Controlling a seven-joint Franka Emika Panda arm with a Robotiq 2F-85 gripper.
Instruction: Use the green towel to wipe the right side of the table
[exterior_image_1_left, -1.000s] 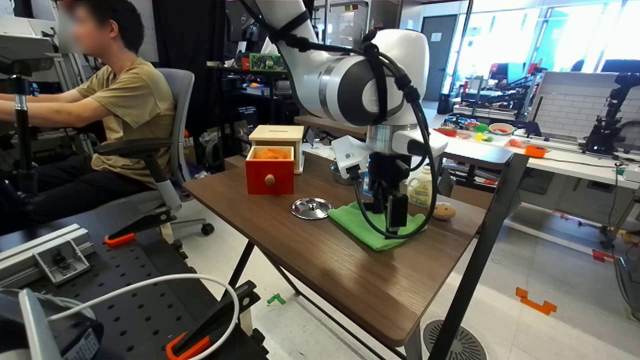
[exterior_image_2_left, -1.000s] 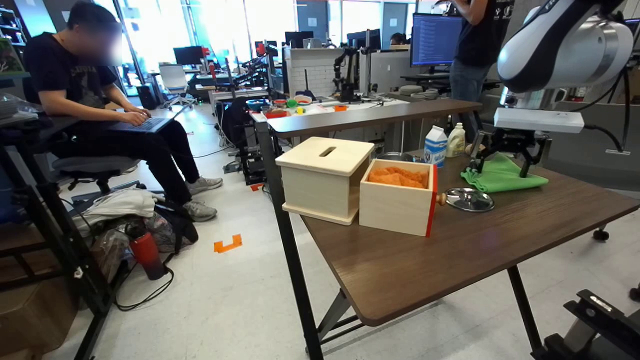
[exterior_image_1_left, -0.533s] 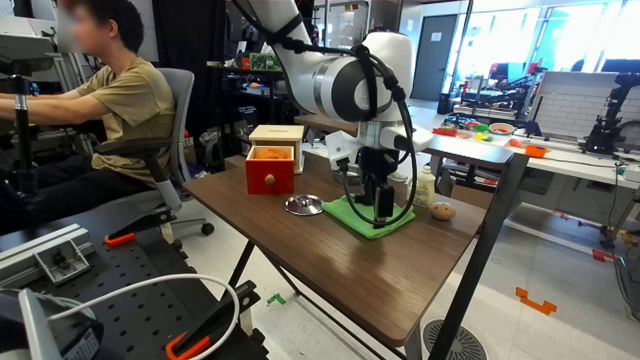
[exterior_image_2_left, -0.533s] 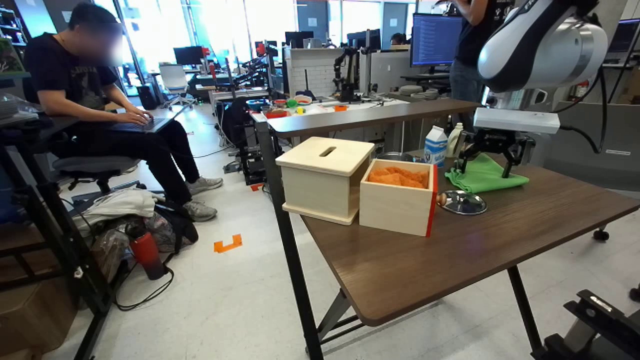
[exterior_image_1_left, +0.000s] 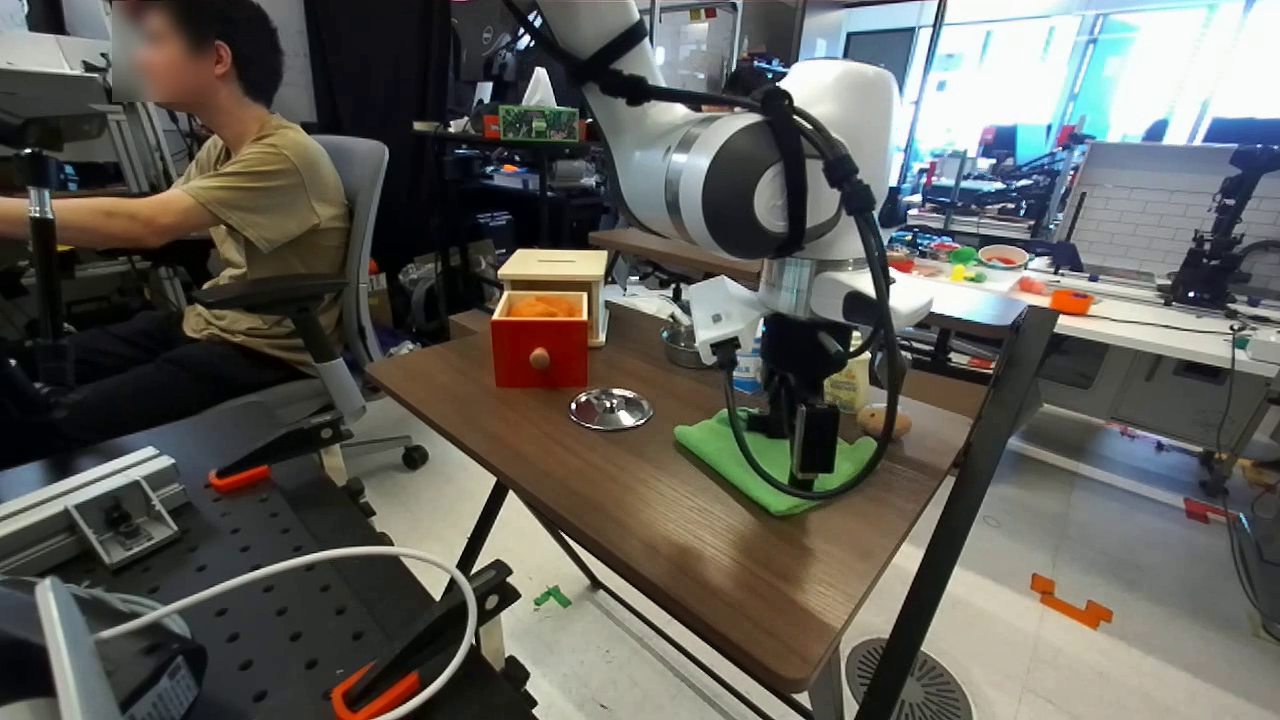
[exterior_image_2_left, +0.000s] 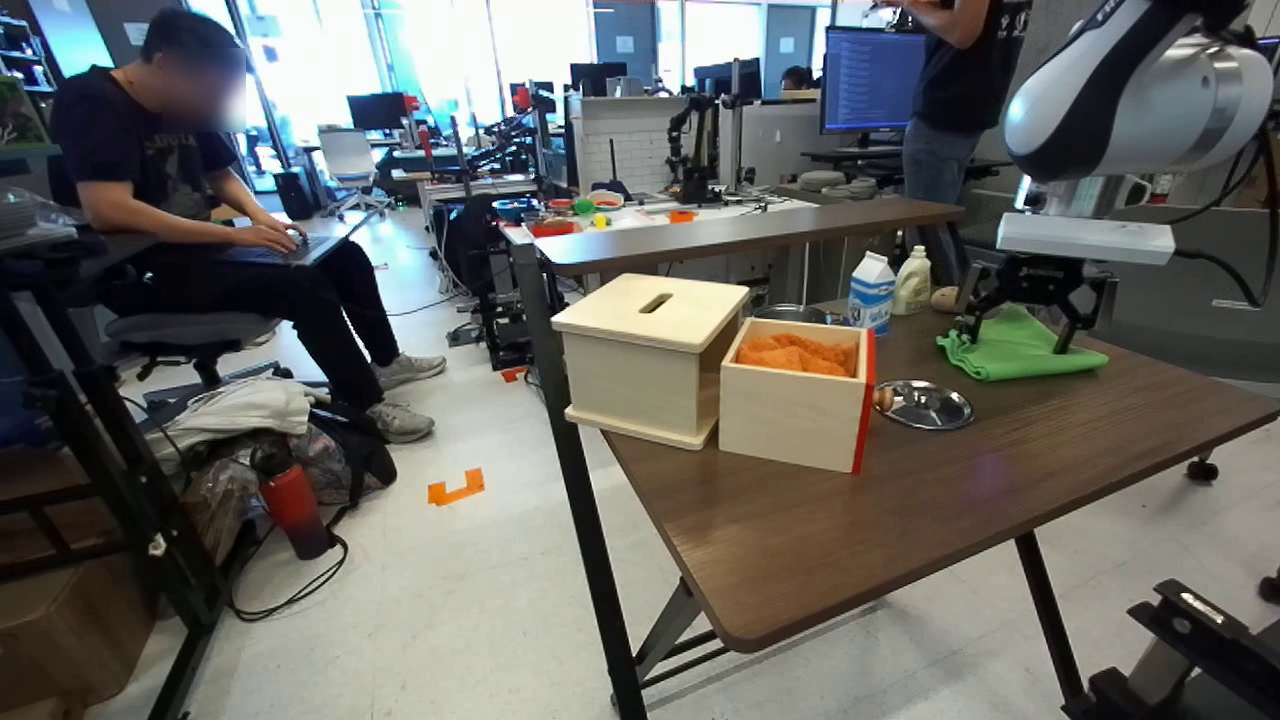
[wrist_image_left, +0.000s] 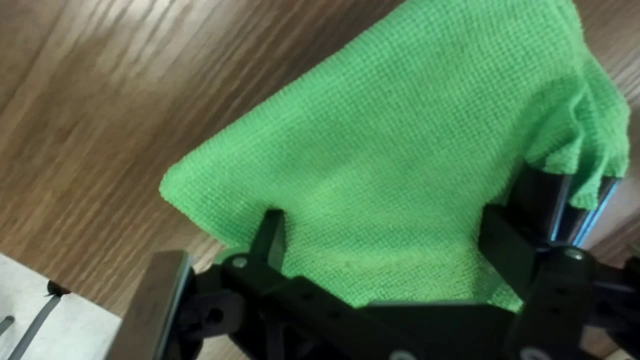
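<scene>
On the table (exterior_image_1_left: 700, 560), the towel (wrist_image_left: 400, 145) is laid, folded, under the gripper (exterior_image_2_left: 1016, 342). Fingers (wrist_image_left: 505, 250) are spread wide, tips down at the towel, which is spanned between them, not seen pinched. By one finger, wrist view, the towel's edge is bunched into creases. Table edge and floor (wrist_image_left: 80, 322) are caught at that view's lower left, with a strip of wood between edge and towel. In an exterior view, a long stretch of wood is shown between towel and near rounded corner. Lid (exterior_image_1_left: 611, 409) is set apart beside the towel, drawer (exterior_image_1_left: 520, 350) farther off. Brown thing (exterior_image_1_left: 874, 417), bottle (exterior_image_1_left: 850, 388) and carton (exterior_image_1_left: 748, 375) are placed beyond the towel there.
</scene>
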